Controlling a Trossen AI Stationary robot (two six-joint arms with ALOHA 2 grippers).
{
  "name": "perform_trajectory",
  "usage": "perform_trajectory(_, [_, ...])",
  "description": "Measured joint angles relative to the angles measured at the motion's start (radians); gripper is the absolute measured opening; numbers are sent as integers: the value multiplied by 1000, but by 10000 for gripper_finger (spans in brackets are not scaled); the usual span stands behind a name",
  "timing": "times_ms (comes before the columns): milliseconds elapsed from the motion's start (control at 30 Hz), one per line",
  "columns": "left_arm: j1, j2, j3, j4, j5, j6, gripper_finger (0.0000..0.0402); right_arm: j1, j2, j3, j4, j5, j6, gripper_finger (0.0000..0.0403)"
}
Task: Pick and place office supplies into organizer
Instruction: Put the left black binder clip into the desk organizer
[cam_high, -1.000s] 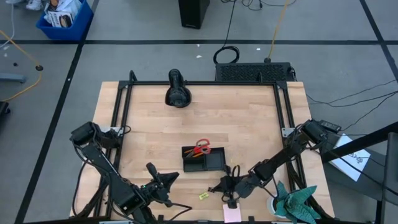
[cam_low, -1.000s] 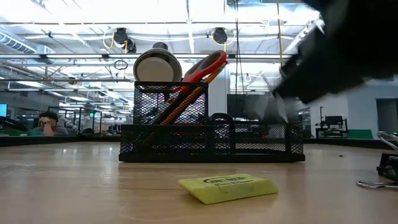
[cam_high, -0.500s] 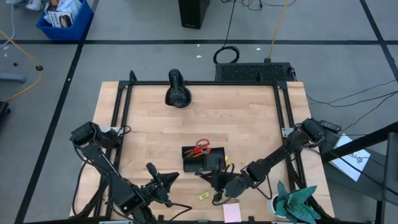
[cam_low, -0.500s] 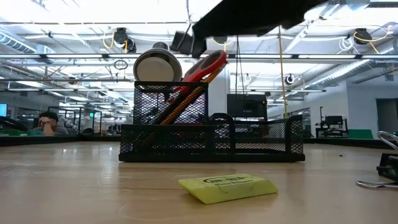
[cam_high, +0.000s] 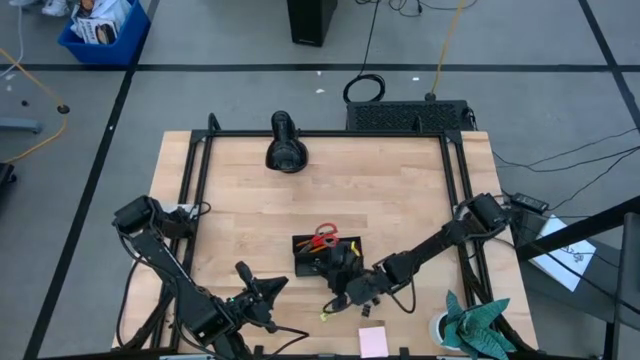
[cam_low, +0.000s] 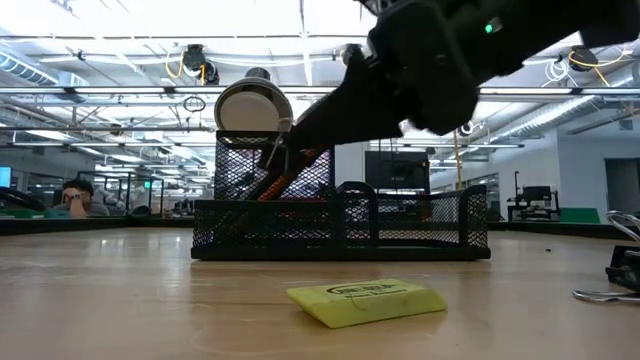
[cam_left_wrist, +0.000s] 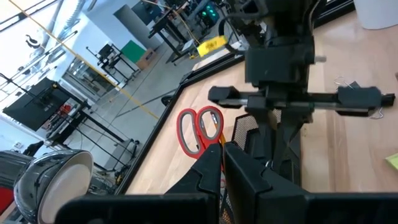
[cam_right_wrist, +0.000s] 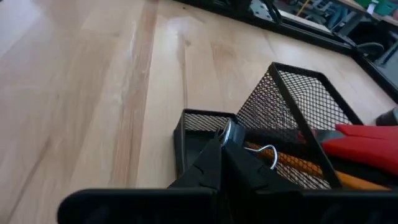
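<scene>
The left hand (cam_high: 262, 292) is held still well above the near left part of the wooden surface (cam_high: 240, 210), its fingers (cam_left_wrist: 208, 171) pressed together with nothing between them. Ahead of it and to its right stands the black mesh organizer (cam_high: 300, 266), with the red-handled scissors (cam_high: 324, 236) and an orange pencil (cam_right_wrist: 311, 167) upright in its taller compartment. The right hand (cam_high: 340, 264) hangs over the organizer, clenched on a small binder clip (cam_right_wrist: 252, 148) whose silver wire loop sticks out from between the fingertips, just above the rim where the low compartment meets the tall one. A yellow piece (cam_high: 326, 315) lies flat on the surface just short of this hand, on the near side of the organizer and apart from it. A pink sticky-note pad (cam_high: 373, 342) sits farther toward the near edge, to the hand's right. More binder clips (cam_low: 622, 272) lie beyond that. A teal cloth (cam_high: 475, 318) is bunched at the near right corner, well apart from the hand.
</scene>
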Motion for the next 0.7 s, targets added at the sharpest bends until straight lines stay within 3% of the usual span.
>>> perform_trajectory(700, [0,0,0,0,0,1,26,-47,23,0,-48,-75,61,11])
